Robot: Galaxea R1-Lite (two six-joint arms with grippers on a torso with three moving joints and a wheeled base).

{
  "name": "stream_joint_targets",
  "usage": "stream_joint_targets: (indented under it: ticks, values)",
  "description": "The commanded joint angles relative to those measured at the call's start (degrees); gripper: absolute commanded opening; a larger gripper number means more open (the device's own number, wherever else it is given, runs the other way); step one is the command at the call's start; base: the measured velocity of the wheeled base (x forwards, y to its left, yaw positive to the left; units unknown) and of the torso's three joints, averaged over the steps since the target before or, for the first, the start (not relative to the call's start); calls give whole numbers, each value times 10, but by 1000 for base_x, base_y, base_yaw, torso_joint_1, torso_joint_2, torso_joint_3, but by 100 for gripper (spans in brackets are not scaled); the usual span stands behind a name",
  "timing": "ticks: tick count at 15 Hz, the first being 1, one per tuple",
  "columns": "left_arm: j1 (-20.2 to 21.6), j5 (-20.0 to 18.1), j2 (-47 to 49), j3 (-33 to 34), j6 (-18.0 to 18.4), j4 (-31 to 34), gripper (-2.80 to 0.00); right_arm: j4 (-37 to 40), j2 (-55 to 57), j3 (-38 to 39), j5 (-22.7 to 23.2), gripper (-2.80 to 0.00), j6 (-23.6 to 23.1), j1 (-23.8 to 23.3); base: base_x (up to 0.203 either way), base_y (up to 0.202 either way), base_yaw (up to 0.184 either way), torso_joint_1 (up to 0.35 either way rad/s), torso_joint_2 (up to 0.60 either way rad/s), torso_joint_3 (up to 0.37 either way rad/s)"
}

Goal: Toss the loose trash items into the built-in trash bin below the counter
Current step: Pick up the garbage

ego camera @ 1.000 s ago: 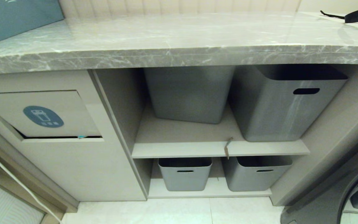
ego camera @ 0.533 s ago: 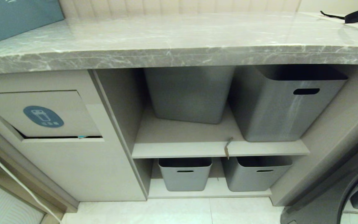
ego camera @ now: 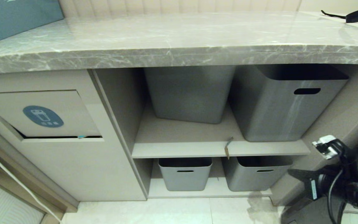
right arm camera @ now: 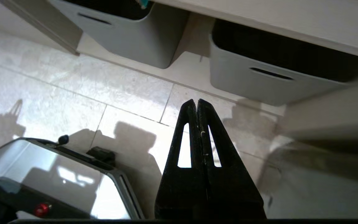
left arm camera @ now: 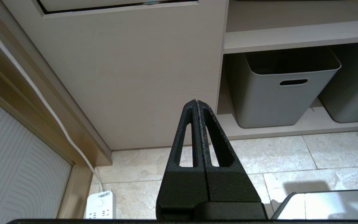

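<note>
- Right arm, black, cabled: newly present at the lower right of the head view; absent from that corner half a second earlier. Everything else in that view sits as before, so the camera has not moved.
- Right gripper (right arm camera: 196, 104), black slotted fingers: pressed fully together, nothing between them; points toward pale floor tiles in front of the low grey plastic tubs (right arm camera: 272, 74).
- Left gripper (left arm camera: 196, 104), same build: fingers closed flat, empty; parked low, facing the beige cabinet panel and a white power strip (left arm camera: 99, 205) on the floor.
- Built-in trash bin (ego camera: 47, 113), beige tilting flap with blue oval sticker: left of the head view, under the glossy grey veined marble counter (ego camera: 166, 59); flap slightly ajar, a small teal fleck caught at its lower edge.
- Loose trash items: one thin tan-brown scrap (ego camera: 227, 147) hangs over the front edge of the middle shelf, centre of the head view, between the tubs. A small thin dark mark is also visible on the bottom shelf, between the low tubs.
- Black strapped bag (ego camera: 357, 15): upper right on the counter; not trash.
- Judgement: the right arm's arrival suggests a reach is beginning, probably toward the shelf scrap; nothing is gripped yet, and the fingers must open before any pick.
</note>
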Motion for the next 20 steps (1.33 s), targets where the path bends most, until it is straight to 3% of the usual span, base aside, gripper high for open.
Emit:
stream_joint_targets:
  ticks: [1,2,8,16,20]
  values:
    - [0,0,-1,0,1,0,-280,-87,113,22,-1,-280,-2,25,0,0,0,0,0,0]
    - [0,0,-1,0,1,0,-280,-106,132,24,-3,0,-5,45,0,0,0,0,0,0]
    - [0,2,-1,0,-1,0,-280,-118,206,-115,-4,0,22,91,0,0,0,0,0,0]
    - [0,2,-1,0,-2,0,-280,-167,312,-193,-81,0,19,120,0,0,0,0,0,0]
    - [0,2,-1,0,-6,0,-280,-168,357,-242,-85,0,18,121,0,0,0,0,0,0]
